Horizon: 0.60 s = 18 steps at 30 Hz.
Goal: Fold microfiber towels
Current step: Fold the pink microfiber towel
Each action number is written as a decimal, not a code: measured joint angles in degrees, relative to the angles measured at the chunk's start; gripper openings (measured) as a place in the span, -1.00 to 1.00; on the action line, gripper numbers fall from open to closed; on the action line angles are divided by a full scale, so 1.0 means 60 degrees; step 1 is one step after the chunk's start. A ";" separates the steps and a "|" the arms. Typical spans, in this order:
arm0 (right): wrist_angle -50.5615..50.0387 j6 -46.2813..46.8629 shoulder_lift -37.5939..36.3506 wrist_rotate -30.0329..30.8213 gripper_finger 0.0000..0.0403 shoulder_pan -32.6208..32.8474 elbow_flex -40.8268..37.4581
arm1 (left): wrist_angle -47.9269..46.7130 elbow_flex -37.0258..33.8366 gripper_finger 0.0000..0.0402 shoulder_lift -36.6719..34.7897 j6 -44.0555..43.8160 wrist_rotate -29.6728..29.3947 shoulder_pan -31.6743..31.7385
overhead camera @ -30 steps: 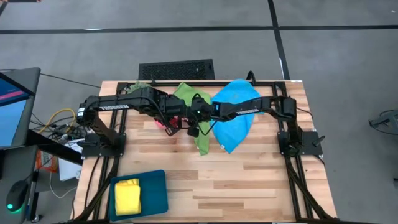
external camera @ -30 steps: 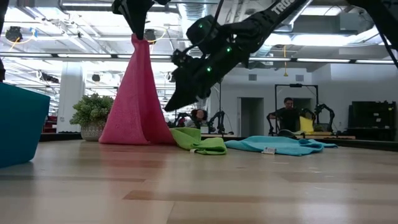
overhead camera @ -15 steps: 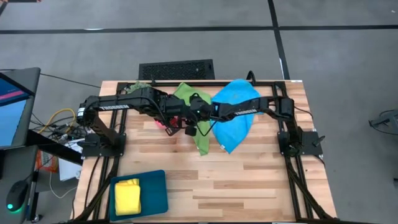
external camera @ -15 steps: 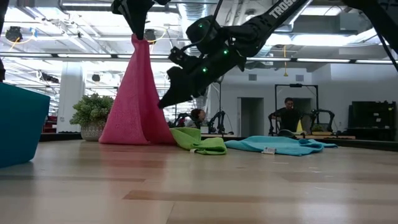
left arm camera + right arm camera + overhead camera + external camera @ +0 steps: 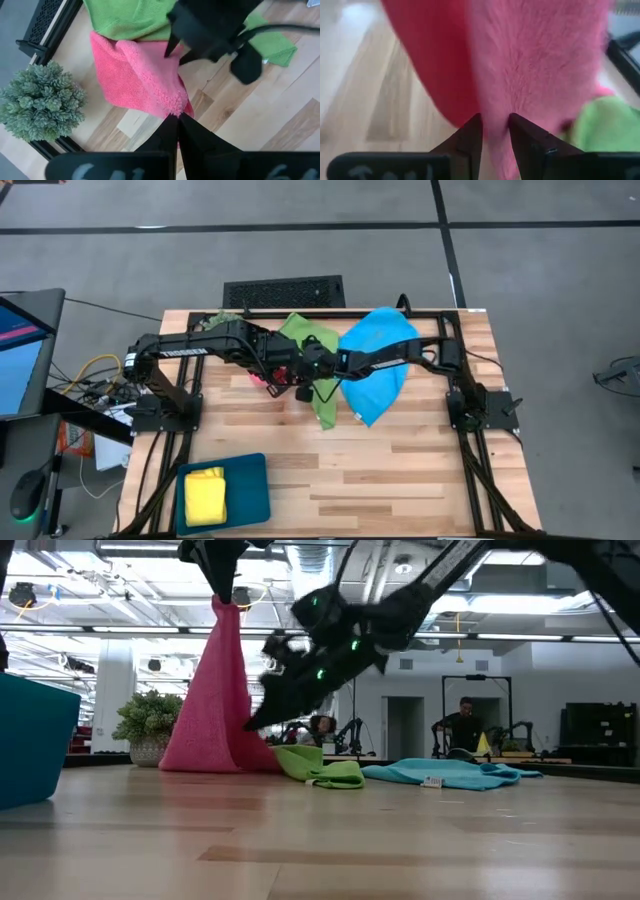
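- Pink fleecy cloth is the one in play: the pink towel [image 5: 218, 700] hangs like a tent from the left gripper [image 5: 222, 592], which is pinched closed on its top corner, with the bottom hem trailing on the desk [image 5: 400, 470] near the back edge, just beside the little spiky plant [image 5: 148, 725].
- The right gripper [image 5: 495, 127] is nosed in right at the hanging pink cloth, partway down. Its fingers stand a bit apart with pink pile between them, but I can't tell if they're actually clamped on it.
- The green towel [image 5: 322, 769] lies crumpled on the desk touching the pink one, and the blue towel [image 5: 450, 773] is spread just beside that.
- The yellow towel [image 5: 206, 494] is already a neat folded square in the teal tray [image 5: 250, 490] at the front left corner.
- Handling guess: this stuff looks super light and totally limp, so it'll drape and swing wherever it's pulled. The fuzzy surface should grip fine, not slippery.
- Best hold, I'd say, is a second corner or the edge below the pinched one, so the cloth stretches flat between the two grippers before laying it down.
- Risk: grabbing a mid-panel bunch instead gives a lumpy fold.
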 joint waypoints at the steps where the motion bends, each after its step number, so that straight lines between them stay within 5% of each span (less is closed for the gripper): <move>1: -0.0259 -0.0056 0.0082 0.0014 -0.41 0.0000 -0.0069 | 0.0004 -0.0004 -1.00 0.0004 -0.0003 0.0008 0.0000; 6: -0.0619 -0.0068 0.0275 0.0789 -0.53 -0.0084 -0.0031 | 0.0000 -0.0007 -1.00 0.0004 -0.0025 0.0080 0.0000; 11: -0.0853 -0.0175 -0.0137 0.0831 -0.92 -0.0273 -0.0040 | -0.0003 -0.0005 -1.00 0.0004 -0.0018 0.0088 0.0000; 18: -0.1887 -0.0241 -0.1660 0.0734 -0.97 -0.0417 -0.0032 | -0.0003 -0.0006 -1.00 0.0001 0.0071 0.0257 0.0000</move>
